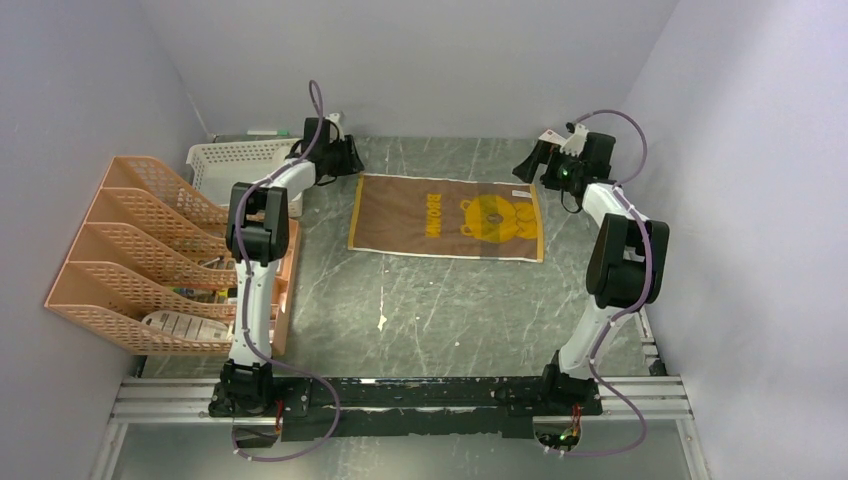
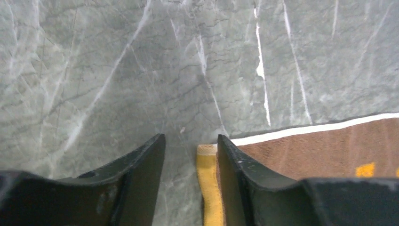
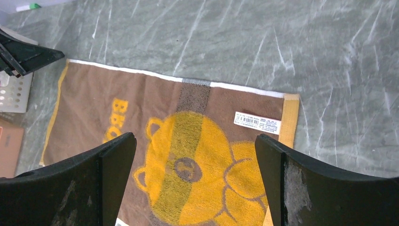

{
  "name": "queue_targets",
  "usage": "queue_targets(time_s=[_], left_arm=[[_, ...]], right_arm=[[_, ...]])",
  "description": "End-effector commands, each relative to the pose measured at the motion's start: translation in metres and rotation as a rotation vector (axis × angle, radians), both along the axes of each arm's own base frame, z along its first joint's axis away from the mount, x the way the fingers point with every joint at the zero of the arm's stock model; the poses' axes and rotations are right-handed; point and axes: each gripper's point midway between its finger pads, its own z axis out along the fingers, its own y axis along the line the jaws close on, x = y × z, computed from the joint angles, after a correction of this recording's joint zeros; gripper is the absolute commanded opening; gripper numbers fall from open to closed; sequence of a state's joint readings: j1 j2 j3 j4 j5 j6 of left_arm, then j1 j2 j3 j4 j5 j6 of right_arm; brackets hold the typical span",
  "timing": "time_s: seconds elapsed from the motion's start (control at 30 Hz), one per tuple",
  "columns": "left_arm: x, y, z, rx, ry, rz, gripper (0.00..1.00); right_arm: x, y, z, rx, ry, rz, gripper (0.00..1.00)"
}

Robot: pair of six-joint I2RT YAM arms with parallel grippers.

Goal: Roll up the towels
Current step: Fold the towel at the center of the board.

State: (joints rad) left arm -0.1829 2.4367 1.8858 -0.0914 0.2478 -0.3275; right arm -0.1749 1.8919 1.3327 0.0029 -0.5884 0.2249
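- While the mustard-yellow and brown cloth towel [image 1: 400,215] lies flat and fully unrolled on the grey, white-veined stone-look counter [image 1: 430,320], both arms reach out to its far edge.
- Towel position: far half of the counter, roughly midway between the two arms, long side running left to right.
- Towel face: brown field with a yellow bear figure and yellow lettering facing up. A white strip runs along the far long edge and yellow hems finish the short ends.
- A small white printed label [image 3: 257,122] sits on the towel close to the hem of one short end.
- Left arm [image 1: 250,290]: stretched to the towel's far left corner.
- Left jaws: part-way apart and pointed down at that corner.
- Left wrist view: the yellow hem lies in the gap, right against the towel-side finger [image 2: 244,179]. The other finger [image 2: 136,179] stands over bare counter, apart from the cloth. Nothing is clamped.
- Right arm [image 1: 622,255]: stretched to the towel's far right corner.
- Right jaws: spread wide and holding nothing.
- Right wrist view: the bear figure shows through the gap between the two fingers [image 3: 94,183]. The tips do not touch the cloth.
- Left side of the counter: a peach perforated plastic file rack [image 1: 130,250]. A white perforated plastic basket [image 1: 235,160] stands behind it, near the left jaws.
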Motion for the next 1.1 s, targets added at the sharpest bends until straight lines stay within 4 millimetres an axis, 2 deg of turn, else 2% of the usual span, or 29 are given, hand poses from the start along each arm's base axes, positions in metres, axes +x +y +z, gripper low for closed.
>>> queue_targets(time_s=[0.0, 0.07, 0.4, 0.6, 0.67, 0.83, 0.97, 1.07], left_arm=[[-0.006, 0.001, -0.023, 0.050, 0.058, -0.025, 0.50], [-0.010, -0.001, -0.027, 0.067, 0.066, -0.034, 0.49], [-0.029, -0.019, -0.039, 0.153, 0.086, -0.070, 0.55], [-0.034, 0.003, -0.049, 0.245, 0.130, 0.035, 0.46], [-0.037, 0.004, -0.049, 0.246, 0.133, 0.047, 0.45], [-0.044, -0.009, -0.051, 0.254, 0.133, 0.017, 0.47], [-0.051, -0.019, -0.063, 0.286, 0.154, -0.002, 0.48], [-0.054, -0.018, -0.073, 0.309, 0.174, 0.011, 0.46]], right_arm=[[-0.002, -0.004, -0.014, -0.015, 0.029, -0.007, 1.00], [-0.003, -0.005, -0.016, -0.020, 0.033, -0.010, 1.00], [-0.006, -0.005, -0.007, -0.030, 0.021, -0.008, 1.00], [-0.009, -0.009, -0.004, -0.051, 0.022, -0.022, 1.00], [-0.010, -0.010, -0.002, -0.057, 0.019, -0.028, 1.00], [-0.011, -0.010, 0.004, -0.061, 0.012, -0.031, 1.00], [-0.013, -0.011, 0.008, -0.069, 0.006, -0.036, 1.00], [-0.014, -0.015, 0.012, -0.082, 0.003, -0.059, 1.00]])
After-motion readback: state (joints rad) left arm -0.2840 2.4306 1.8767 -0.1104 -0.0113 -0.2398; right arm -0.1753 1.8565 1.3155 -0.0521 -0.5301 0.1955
